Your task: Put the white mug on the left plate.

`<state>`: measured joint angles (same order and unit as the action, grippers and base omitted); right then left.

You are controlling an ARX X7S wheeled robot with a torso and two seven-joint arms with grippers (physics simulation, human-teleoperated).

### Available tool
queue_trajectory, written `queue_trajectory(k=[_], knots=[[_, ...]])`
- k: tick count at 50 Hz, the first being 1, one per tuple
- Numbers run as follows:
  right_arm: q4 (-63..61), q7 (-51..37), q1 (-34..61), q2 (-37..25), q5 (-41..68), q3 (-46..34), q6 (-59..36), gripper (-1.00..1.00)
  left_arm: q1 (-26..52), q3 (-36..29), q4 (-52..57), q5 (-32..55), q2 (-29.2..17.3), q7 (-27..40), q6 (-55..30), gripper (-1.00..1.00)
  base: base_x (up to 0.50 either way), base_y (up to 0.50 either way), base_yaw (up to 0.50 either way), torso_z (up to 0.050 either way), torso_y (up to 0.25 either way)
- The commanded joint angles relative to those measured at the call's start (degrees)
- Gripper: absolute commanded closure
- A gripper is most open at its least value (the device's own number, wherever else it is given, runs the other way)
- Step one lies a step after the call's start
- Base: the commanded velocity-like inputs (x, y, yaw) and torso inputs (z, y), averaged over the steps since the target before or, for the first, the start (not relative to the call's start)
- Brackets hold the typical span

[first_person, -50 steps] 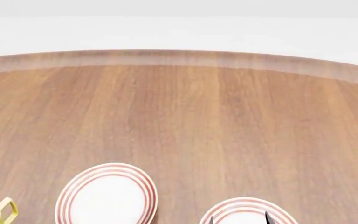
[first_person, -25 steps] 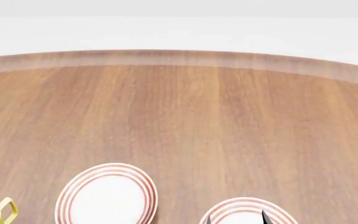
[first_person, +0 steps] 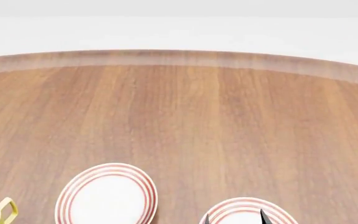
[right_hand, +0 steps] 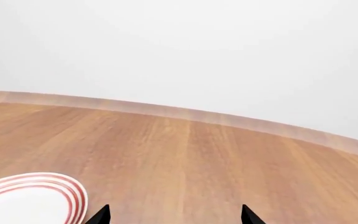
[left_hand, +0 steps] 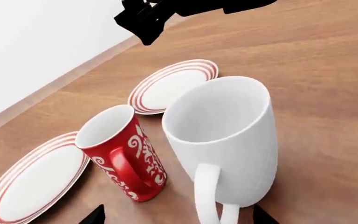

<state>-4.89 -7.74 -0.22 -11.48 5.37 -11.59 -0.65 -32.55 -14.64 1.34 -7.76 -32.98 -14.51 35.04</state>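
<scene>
Left fingers [left_hand: 174, 215]: only two dark tips show, spread wide apart, one each side of the white mug [left_hand: 225, 140], not touching it as far as I can see. The mug stands upright on the wooden worktop [left_hand: 316, 74], straight ahead of those fingers and close, its loop handle turned back toward them and sitting between the two tips. Red mug with white pattern [left_hand: 124, 151] is upright too, just beside the white mug, the two bodies nearly touching; can't tell if there's contact. It stands ahead of one left fingertip [left_hand: 95, 214]. Beyond the red mug, off to that same side, lies the left plate [left_hand: 30, 179], white with red rings, flat on the worktop, bare. Second ringed plate [left_hand: 169, 86] lies farther ahead, past both mugs, partly hidden by the white mug's rim. A dark arm part [left_hand: 166, 11] hangs over the worktop beyond that plate. Right fingers [right_hand: 174, 215]: two dark tips, clearly apart, nothing between them, over the worktop with a plate edge [right_hand: 36, 198] just off to one side. Head view: both plates near the lower edge, left plate [first_person: 107, 196] well apart from the right fingers [first_person: 235, 218], which sit over the other plate [first_person: 244, 207]. Yellow mug handle [first_person: 5, 207] peeks in to the left of the left plate. White mug out of head view.
</scene>
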Motion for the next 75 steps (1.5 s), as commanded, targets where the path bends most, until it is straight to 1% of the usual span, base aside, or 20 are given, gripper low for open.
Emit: queue_trajectory(k=[1,5,8,18,21,27,40,55,56,58,71,73,74,75], knots=[[-0.13,-0.25,0.29,-0.18,0.17,-0.56,-0.32,-1.00,2.92,-2.64,-2.54,0.71,0.58,-1.92,1.07,-1.00,0.00,0.00,0.00,0.000,0.000],[0.20,-0.29,0.46,-0.22,0.37,-0.61,0.00,-1.00,4.81,-3.50,-4.81,2.59,0.82,-3.06,1.71,-1.00,0.00,0.00,0.00,0.000,0.000],[0.28,-0.35,0.63,-0.18,0.37,-0.86,-0.12,-1.00,7.27,-4.69,-8.53,5.13,1.47,-4.56,3.89,-1.00,0.00,0.00,0.00,0.000,0.000],[0.03,-0.54,0.66,-0.47,0.59,-1.09,-0.25,-1.00,10.90,-6.78,-14.70,7.37,3.28,-6.57,5.81,-1.00,0.00,0.00,0.00,0.000,0.000],[0.08,-0.63,0.70,-0.60,0.74,-1.02,-0.17,-1.00,11.02,-6.95,-14.61,7.93,3.25,-6.83,5.42,-1.00,0.00,0.00,0.00,0.000,0.000],[0.26,-0.79,0.93,-0.61,0.81,-1.29,-0.22,-1.00,12.18,-7.86,-16.81,7.18,3.98,-7.27,5.86,-1.00,0.00,0.00,0.00,0.000,0.000],[0.10,-1.18,1.22,-0.85,0.99,-1.70,-0.54,-1.00,13.13,-8.99,-17.53,4.36,4.29,-7.27,4.26,-1.00,0.00,0.00,0.00,0.000,0.000],[-0.01,-1.69,1.30,-1.16,1.46,-1.99,-0.48,-1.00,14.46,-9.54,-18.27,4.36,4.55,-7.56,3.35,-1.00,0.00,0.00,0.00,0.000,0.000],[-0.23,-1.71,1.24,-1.21,1.50,-2.05,-0.59,-1.00,14.84,-9.60,-18.70,4.49,4.73,-7.66,3.12,1.00,0.00,0.00,0.00,0.000,0.000],[-0.08,-1.76,1.23,-1.29,1.56,-2.07,-0.42,-1.00,15.03,-9.73,-18.66,5.62,4.71,-8.25,2.86,1.00,0.00,0.00,0.00,0.000,0.000],[0.40,-2.09,1.41,-1.59,1.96,-2.36,-0.10,-1.00,14.27,-9.58,-17.43,6.11,4.12,-7.85,3.06,1.00,0.00,0.00,0.00,0.000,0.000],[0.21,-2.17,1.36,-1.65,1.95,-2.46,-0.17,-1.00,12.60,-9.12,-15.34,5.62,3.59,-6.90,3.47,1.00,0.00,0.00,0.00,0.000,0.000],[0.28,-2.20,1.41,-1.67,1.98,-2.48,-0.15,-1.00,10.80,-8.95,-14.11,4.62,3.01,-6.09,5.82,1.00,0.00,0.00,0.00,0.000,0.000],[0.46,-2.20,1.48,-1.68,2.00,-2.50,-0.03,-1.00,9.53,-8.57,-12.55,4.08,2.67,-5.36,6.18,1.00,0.00,0.00,0.00,0.000,0.000]])
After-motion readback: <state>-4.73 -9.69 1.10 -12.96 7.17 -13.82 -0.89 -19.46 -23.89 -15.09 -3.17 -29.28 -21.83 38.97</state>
